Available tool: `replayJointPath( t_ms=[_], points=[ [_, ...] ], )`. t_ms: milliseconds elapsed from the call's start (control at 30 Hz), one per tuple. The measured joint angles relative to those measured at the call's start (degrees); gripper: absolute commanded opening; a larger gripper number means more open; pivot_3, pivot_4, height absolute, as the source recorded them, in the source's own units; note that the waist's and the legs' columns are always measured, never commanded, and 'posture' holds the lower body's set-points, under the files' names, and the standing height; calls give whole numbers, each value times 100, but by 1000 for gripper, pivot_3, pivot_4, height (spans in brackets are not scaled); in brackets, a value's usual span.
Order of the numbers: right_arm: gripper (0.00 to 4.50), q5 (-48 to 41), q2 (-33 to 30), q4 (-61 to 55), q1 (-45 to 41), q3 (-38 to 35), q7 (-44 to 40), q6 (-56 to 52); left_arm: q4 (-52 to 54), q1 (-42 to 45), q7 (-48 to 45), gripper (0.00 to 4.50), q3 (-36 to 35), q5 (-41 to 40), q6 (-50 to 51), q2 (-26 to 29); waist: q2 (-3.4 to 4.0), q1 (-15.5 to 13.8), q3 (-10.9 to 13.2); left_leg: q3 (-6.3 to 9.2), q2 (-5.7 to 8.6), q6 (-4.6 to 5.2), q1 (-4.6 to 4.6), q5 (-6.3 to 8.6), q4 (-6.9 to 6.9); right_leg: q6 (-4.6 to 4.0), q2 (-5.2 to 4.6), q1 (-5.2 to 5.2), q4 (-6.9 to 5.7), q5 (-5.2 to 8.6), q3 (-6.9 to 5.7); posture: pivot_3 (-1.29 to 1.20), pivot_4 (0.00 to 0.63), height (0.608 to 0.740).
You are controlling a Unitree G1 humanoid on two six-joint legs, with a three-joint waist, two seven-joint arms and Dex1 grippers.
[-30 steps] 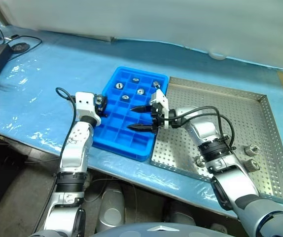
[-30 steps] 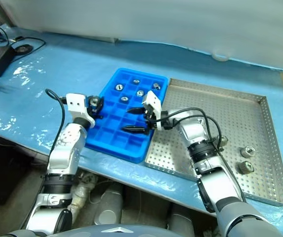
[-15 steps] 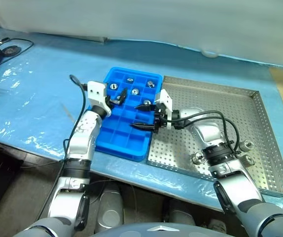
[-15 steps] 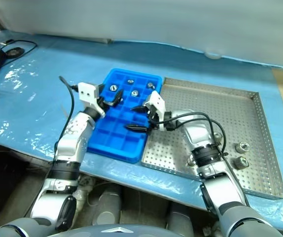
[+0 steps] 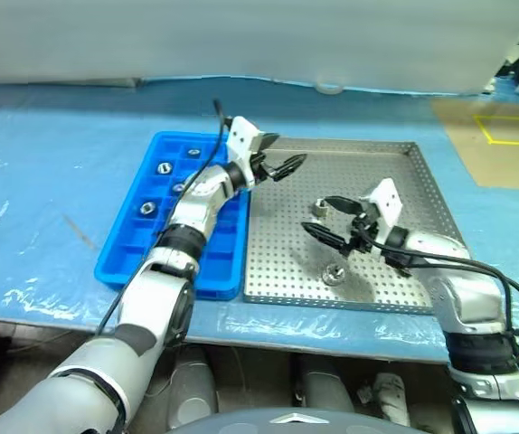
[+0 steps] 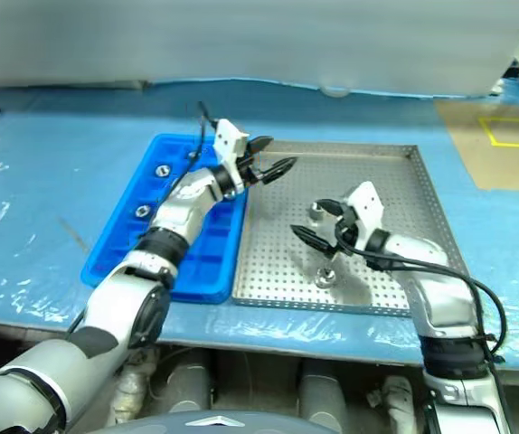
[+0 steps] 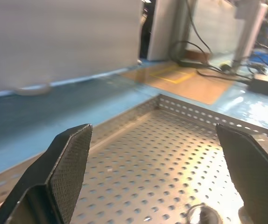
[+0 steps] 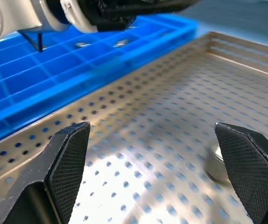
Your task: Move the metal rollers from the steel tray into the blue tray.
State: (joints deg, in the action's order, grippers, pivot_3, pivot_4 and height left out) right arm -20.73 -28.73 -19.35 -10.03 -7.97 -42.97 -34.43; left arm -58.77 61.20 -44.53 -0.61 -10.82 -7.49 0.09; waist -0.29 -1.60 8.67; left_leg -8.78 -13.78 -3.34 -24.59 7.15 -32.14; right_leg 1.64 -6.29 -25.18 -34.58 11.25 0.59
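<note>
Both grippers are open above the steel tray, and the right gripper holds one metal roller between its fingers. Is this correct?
Not quite. The right gripper is open and holds nothing; the right wrist view shows bare steel tray between its fingers. The left gripper is open above the tray too, as stated.

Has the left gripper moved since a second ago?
Yes. The left gripper was at the blue tray's outer edge; now it has crossed it and hangs, fingers open, over the steel tray.

Counted: one steel tray (image 5: 422, 194); one blue tray (image 5: 124, 258). Metal rollers visible: two on the steel tray (image 5: 319, 209) (image 5: 334, 272), four in the blue tray's compartments (image 5: 163, 166) (image 5: 146, 208) (image 5: 180, 188). Any roller hidden behind the arms cannot be confirmed.
</note>
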Motion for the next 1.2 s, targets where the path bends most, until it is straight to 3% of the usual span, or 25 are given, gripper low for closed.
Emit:
replayJointPath(
  t_ms=[233, 367, 833, 933, 1133, 1200],
  points=[
    [4500, -121, -34, -605, 680, -333, 525, -121, -1270, 356, 310, 4459, 56, 461, -141, -288, -1, 290, 1, -49, 4, 35, 18, 22, -2, 13, 0, -6, 10, 6, 47, -549, 150, 740],
    [4500, -183, -34, -780, 748, -371, 743, -119, -1488, 433, 892, 4459, 49, 680, -135, -321, -2, 395, 1, -66, 4, 50, 22, 31, -6, 36, -1, -6, 16, 19, 61, -575, 150, 740],
    [4500, -212, -145, -1133, 1207, -491, 1125, -130, -1705, 175, 1074, 4459, 87, 1107, 77, -610, -2, 475, 1, -125, 4, 103, 18, 79, -5, 24, -5, 3, 97, -2, 98, -655, 150, 740],
    [4500, -217, -148, -1227, 1367, -510, 1190, -140, -1737, 139, 1262, 3841, 88, 1207, 166, -581, -2, 564, 1, -126, 5, 103, 18, 81, -8, 25, -5, 2, 97, -1, 99, -661, 150, 740],
    [4500, -244, -149, -1284, 1400, -594, 1292, -141, -1741, 131, 1458, 1851, 35, 1218, 199, -554, -3, 674, 2, -126, 9, 103, 18, 81, -13, 34, -9, 5, 98, 3, 100, -632, 150, 740],
    [4500, -258, -149, -1283, 1368, -583, 1290, -141, -1741, 131, 1438, 1851, -26, 1208, 199, -533, -3, 707, 2, -126, 9, 104, 16, 82, -13, 33, -10, 4, 98, 1, 100, -595, 150, 740]
  ],
)
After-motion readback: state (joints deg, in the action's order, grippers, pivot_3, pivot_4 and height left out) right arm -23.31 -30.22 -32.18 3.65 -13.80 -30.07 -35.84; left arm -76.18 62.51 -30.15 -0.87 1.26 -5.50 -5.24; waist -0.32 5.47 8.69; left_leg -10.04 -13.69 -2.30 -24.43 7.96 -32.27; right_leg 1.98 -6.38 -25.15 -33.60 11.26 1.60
